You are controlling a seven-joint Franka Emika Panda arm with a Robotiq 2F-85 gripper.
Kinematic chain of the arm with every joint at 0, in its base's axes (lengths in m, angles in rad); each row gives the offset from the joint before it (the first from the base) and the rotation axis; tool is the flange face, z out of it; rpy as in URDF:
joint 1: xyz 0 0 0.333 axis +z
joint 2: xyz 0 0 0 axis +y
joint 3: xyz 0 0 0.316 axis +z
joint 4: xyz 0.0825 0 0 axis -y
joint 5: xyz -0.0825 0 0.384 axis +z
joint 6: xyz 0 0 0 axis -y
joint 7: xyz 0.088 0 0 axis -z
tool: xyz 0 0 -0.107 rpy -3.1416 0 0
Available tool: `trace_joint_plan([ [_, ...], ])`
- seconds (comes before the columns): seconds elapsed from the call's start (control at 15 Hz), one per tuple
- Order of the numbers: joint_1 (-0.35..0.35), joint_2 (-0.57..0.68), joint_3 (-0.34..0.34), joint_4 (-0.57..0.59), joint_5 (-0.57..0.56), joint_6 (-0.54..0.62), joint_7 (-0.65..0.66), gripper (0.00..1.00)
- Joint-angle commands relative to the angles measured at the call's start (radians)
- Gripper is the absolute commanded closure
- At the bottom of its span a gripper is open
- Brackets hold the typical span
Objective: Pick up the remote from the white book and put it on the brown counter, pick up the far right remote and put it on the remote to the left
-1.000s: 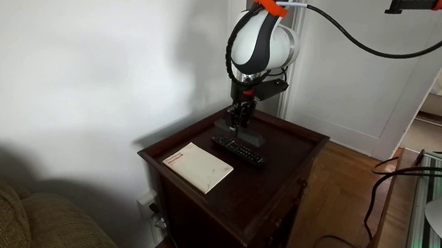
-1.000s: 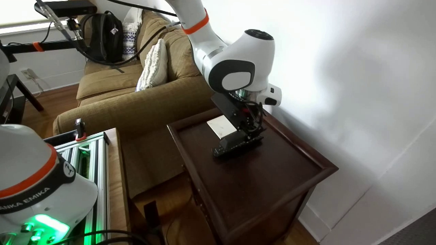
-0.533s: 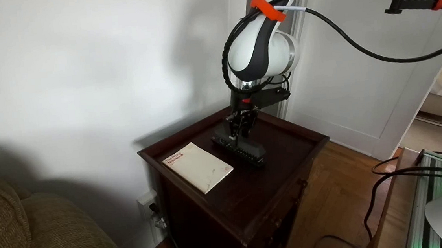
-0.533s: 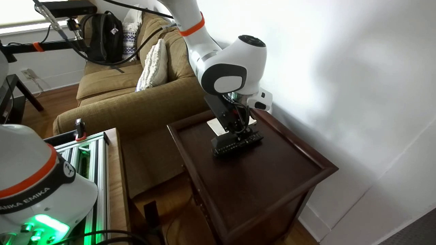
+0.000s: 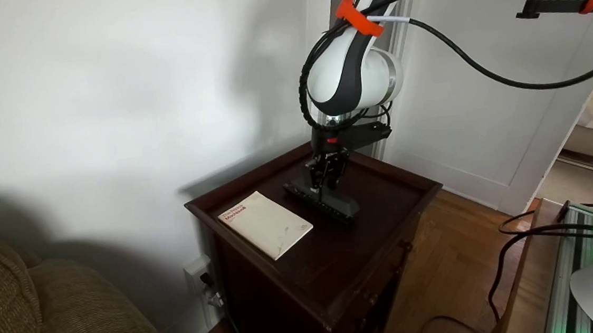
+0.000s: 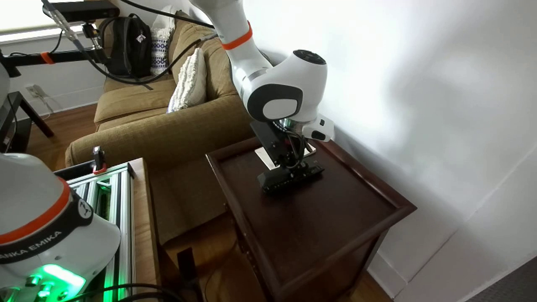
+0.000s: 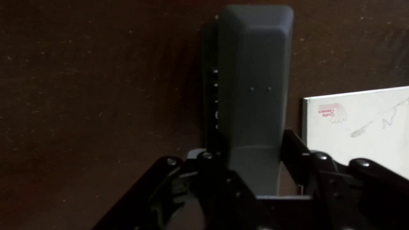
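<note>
The far right remote, a plain dark bar (image 7: 258, 95), is held between the fingers of my gripper (image 7: 254, 143). It also shows in both exterior views (image 5: 343, 203) (image 6: 268, 178). My gripper is shut on it. Under it lies the remote to the left (image 7: 209, 80), with its button face mostly covered; its edge shows in both exterior views (image 5: 326, 210) (image 6: 312, 170). The held remote runs parallel above it, slightly offset; I cannot tell if they touch. The lower remote rests on the brown counter (image 6: 335, 222). The white book (image 5: 266, 224) lies beside them, also in the wrist view (image 7: 358, 127).
The counter has a raised rim (image 6: 365, 178) and stands against a white wall (image 6: 440, 105). A brown sofa (image 6: 180, 130) stands beside it. The robot base (image 6: 54, 235) stands on a separate bench across a gap.
My gripper has lowered and moved toward the white book with the plain remote, which now overlaps the button remote. The button remote and the book have not moved.
</note>
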Motion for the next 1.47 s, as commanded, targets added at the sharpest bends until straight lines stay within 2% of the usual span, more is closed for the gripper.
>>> trace_joint_plan([
  [0.0, 0.021, 0.014, -0.022, 0.002, -0.023, 0.018, -0.004, 0.74],
  [1.33, 0.008, 0.066, -0.011, 0.042, -0.027, 0.055, -0.02, 0.74],
  [1.4, 0.004, 0.068, -0.007, 0.044, -0.021, 0.056, -0.02, 0.3],
])
